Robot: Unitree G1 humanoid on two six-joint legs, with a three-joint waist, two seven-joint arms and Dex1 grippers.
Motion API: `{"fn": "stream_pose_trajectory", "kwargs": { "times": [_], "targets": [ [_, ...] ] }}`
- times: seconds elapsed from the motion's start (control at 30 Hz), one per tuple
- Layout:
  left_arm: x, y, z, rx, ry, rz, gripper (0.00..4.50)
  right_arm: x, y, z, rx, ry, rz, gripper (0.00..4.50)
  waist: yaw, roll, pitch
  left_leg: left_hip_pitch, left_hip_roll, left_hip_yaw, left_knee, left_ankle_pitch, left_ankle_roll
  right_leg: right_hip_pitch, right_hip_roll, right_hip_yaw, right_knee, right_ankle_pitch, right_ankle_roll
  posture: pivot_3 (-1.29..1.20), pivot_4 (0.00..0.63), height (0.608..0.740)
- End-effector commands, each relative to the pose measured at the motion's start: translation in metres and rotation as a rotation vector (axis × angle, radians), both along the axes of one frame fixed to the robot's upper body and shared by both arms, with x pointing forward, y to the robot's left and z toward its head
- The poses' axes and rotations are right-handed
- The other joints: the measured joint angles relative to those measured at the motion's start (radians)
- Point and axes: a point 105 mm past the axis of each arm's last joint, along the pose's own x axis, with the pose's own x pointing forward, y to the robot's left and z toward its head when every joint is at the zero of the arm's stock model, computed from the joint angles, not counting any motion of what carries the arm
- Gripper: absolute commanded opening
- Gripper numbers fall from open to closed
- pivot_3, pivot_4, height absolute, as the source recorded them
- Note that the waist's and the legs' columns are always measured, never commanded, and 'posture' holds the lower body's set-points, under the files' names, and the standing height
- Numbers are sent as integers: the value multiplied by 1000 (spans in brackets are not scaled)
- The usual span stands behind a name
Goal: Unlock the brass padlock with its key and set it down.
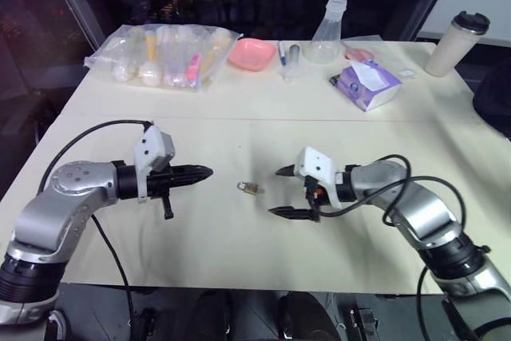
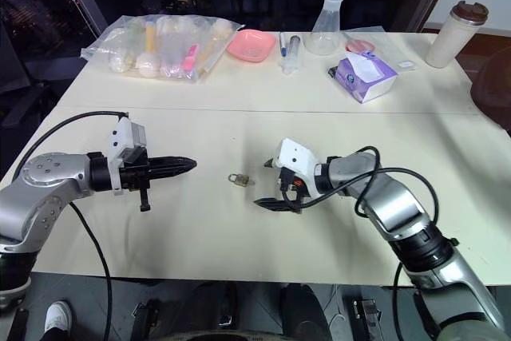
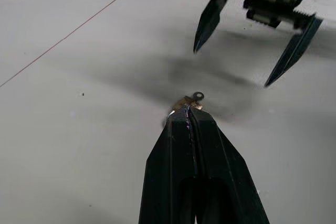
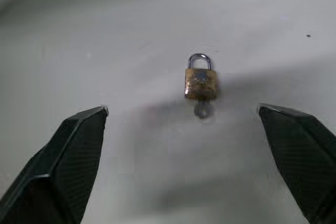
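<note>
The brass padlock (image 1: 250,188) lies flat on the cream table (image 1: 239,125), between my two grippers. Seen close in the right wrist view, the padlock (image 4: 200,82) has its silvery shackle seated in the body and a small key (image 4: 202,110) stuck in its keyhole. My left gripper (image 1: 207,172) is shut and holds nothing, its tip a short way left of the lock. In the left wrist view the padlock (image 3: 185,102) peeks out just past the joined fingertips (image 3: 186,114). My right gripper (image 1: 275,192) stands open just right of the lock, fingers pointing toward it, nothing touching.
Along the table's far side are a clear plastic bag of items (image 1: 160,55), a pink bowl (image 1: 253,53), a syringe (image 1: 292,61), a glass flask (image 1: 327,33), a purple tissue pack (image 1: 366,85) and a lidded cup (image 1: 457,44). Black cables trail from both arms.
</note>
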Motion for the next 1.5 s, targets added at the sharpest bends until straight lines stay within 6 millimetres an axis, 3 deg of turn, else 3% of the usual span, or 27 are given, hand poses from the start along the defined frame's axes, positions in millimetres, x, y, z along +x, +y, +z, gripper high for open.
{"fn": "stream_pose_trajectory", "kwargs": {
  "times": [0.03, 0.2, 0.33, 0.53, 0.63, 0.87, 0.9, 0.97, 1.1, 1.5],
  "targets": [
    [-4, 2, 11, -2, -49, -2, 0, 5, 13, -2, 28, 9, 4, 4449, -1, 0, 0, 0, 0, 0, 0, 0, 0, 0, 0, 0, 0, 0, 0, 0, 150, 740],
    [-6, 3, 9, 0, -48, 4, 0, 15, 30, -11, 43, 25, -21, 4449, -3, 0, 0, 0, 0, 0, 0, 0, -1, -1, 0, 0, 2, 0, 0, 0, 150, 740],
    [-7, 4, 8, 1, -46, 7, 0, 23, 33, -18, 19, -3, -39, 4449, -2, 0, 0, 0, 0, 0, 0, 1, -1, -2, 0, 0, 3, 0, 0, 0, 150, 740],
    [-6, -5, -4, 7, -26, -40, 0, 20, 23, 3, 22, -54, -27, 4449, 1, 0, 0, -1, 0, 1, 0, 1, -1, -3, 0, 0, 3, 0, 0, 0, 150, 740],
    [-1, -9, -11, 7, -4, -59, 856, 15, 11, 13, 6, -79, -32, 4500, 1, 0, 0, -1, 0, 1, 0, 1, -1, -3, 0, 0, 3, 0, 0, 0, 150, 740],
    [21, -26, -25, 26, -39, -148, 4260, -11, -17, 26, -36, -82, -39, 4500, 3, 0, 0, -1, -1, 1, 0, 1, -1, -3, 0, 0, 3, 0, 0, 0, 150, 740],
    [25, -29, -26, 28, -49, -164, 4460, -14, -20, 28, -40, -83, -40, 4500, 3, 0, 0, -1, -1, 1, 0, 1, -1, -3, 0, 0, 3, 0, 0, 0, 150, 740],
    [31, -32, -28, 37, -66, -189, 4460, -18, -24, 30, -46, -82, -44, 4500, 0, 0, 0, -1, -1, 1, 0, 1, -1, -3, 0, 0, 3, 0, 0, 0, 150, 740],
    [46, -46, -52, 113, -61, -308, 4460, -25, -36, 37, -62, -82, -73, 4500, 3, 0, 0, -1, 0, 1, 1, 1, -1, -3, 2, 0, 4, 0, 0, 0, 150, 740],
    [62, -70, -69, 147, -87, -443, 4460, -32, -43, 44, -82, -111, -135, 4500, 3, 0, 0, -4, 1, 1, 10, 0, 1, -3, 3, 0, 8, 0, 0, 0, 150, 740]
  ]
}}
